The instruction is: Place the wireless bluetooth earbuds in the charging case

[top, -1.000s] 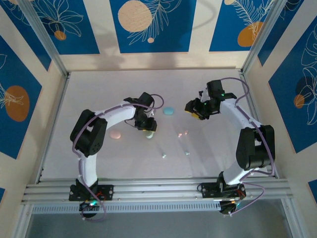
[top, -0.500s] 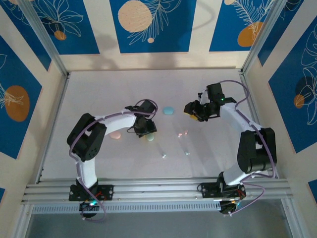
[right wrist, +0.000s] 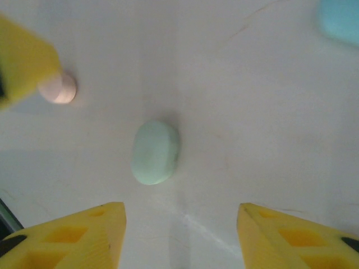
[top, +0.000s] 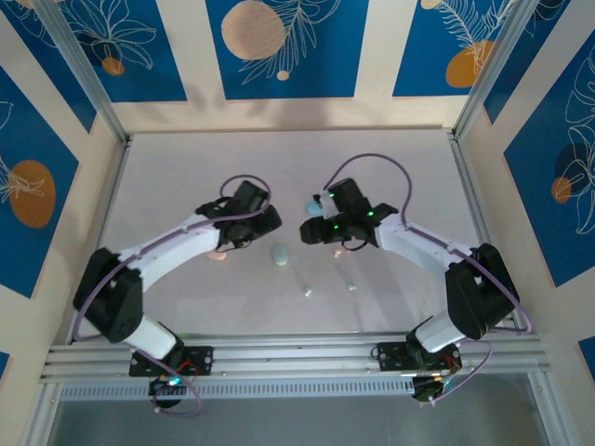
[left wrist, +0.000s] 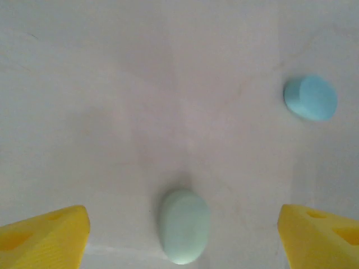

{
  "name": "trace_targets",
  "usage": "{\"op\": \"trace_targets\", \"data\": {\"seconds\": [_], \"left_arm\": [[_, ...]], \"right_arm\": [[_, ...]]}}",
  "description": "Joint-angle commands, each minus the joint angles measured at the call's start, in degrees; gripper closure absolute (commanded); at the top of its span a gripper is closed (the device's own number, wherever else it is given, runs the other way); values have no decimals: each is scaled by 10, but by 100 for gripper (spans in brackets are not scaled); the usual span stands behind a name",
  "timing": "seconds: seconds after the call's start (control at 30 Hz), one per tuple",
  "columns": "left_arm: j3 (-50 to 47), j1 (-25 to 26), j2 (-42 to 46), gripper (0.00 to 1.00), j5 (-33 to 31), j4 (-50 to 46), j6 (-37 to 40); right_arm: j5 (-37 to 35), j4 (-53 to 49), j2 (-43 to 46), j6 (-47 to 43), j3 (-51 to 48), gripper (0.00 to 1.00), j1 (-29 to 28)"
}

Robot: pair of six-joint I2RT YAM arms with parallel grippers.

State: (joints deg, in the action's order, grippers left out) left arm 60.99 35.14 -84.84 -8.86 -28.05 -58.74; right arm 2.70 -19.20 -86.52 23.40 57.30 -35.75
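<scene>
Top external: the left gripper (top: 263, 228) and the right gripper (top: 310, 232) face each other over the tabletop (top: 177, 167). The mint charging case (top: 280, 254) lies between them, a little toward the arm bases. A pink charging case (top: 217, 254) sits near the left gripper's outer side, and a blue charging case (top: 311, 205) lies just beyond the right gripper. One earbud (top: 307, 291) and a second earbud (top: 350, 284) lie loose on the tabletop, nearer the bases than either gripper.

Left wrist: the left gripper (left wrist: 183, 224) has its jaws wide apart and holds nothing. The mint charging case (left wrist: 184, 226) lies flat between them, touching neither. The blue charging case (left wrist: 310, 98) lies ahead, toward the right-hand finger.

Right wrist: the right gripper (right wrist: 180, 227) also has its jaws apart and is empty. The mint charging case (right wrist: 155, 152) lies just ahead of the gap, the pink charging case (right wrist: 59, 88) farther ahead left and the blue charging case (right wrist: 339, 19) far ahead right
</scene>
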Motion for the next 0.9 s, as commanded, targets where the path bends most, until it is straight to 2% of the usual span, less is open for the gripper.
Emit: {"op": "trace_targets", "data": {"seconds": [0.0,0.17,0.27,0.47,0.6,0.87], "left_arm": [[-56,-77,65,15,-17,12,63],[-110,-141,164,12,-21,66,147],[-122,-168,198,12,-16,85,177],[-127,-189,216,11,-3,81,201],[-135,-192,219,11,6,88,199],[-140,-197,225,11,13,89,204]], "right_arm": [[-24,30,-43,1,1,41,-51],[-101,-28,-135,-4,70,40,-132],[-147,-68,-177,-10,113,38,-155],[-159,-71,-193,-17,129,36,-162],[-185,-111,-222,-14,164,36,-162],[-195,-115,-258,-27,193,37,-165]]}}
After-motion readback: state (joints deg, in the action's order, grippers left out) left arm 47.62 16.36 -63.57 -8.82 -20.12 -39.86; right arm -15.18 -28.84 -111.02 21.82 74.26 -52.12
